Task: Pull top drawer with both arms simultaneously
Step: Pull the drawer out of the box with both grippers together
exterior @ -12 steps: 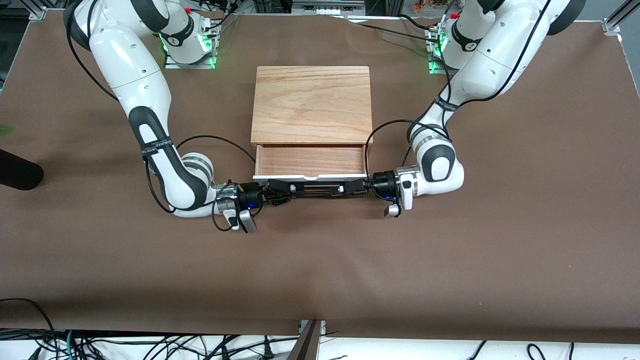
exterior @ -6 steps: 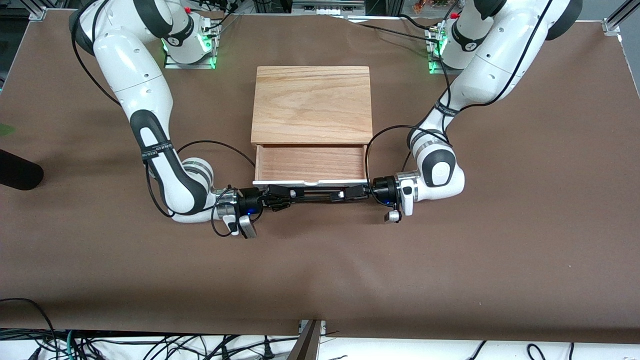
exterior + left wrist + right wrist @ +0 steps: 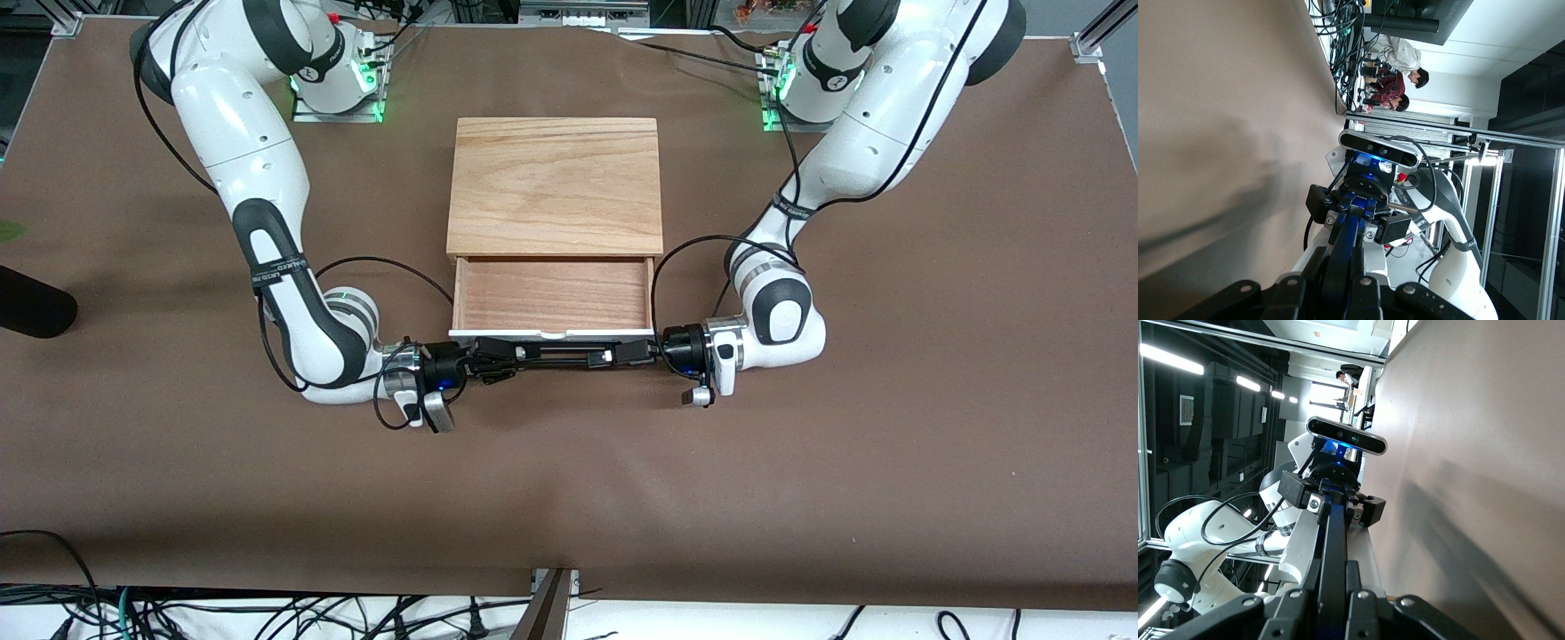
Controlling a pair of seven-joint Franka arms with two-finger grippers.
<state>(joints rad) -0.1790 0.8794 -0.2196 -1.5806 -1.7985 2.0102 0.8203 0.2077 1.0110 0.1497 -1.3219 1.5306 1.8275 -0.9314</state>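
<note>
- Two end effectors grip the handle (image 3: 560,352) of the top drawer (image 3: 551,295): our left end effector (image 3: 633,350) is clamped on the end toward the left arm, our right end effector (image 3: 498,354) on the other end.
- We judge the pull is under way; the drawer shows its wooden tray, sticking out of the cabinet (image 3: 555,185) toward the front camera.
- Next we need both arms drawing evenly along the bench (image 3: 569,480), straight, so the drawer does not jam.

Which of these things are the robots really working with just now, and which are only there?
In use:
- top drawer, pulled out
- its black bar handle
- right gripper, shut on the handle
- left gripper, shut on the handle

Just there:
- cabinet's wood top
- brown table cover
- cables at the table's near edge
</note>
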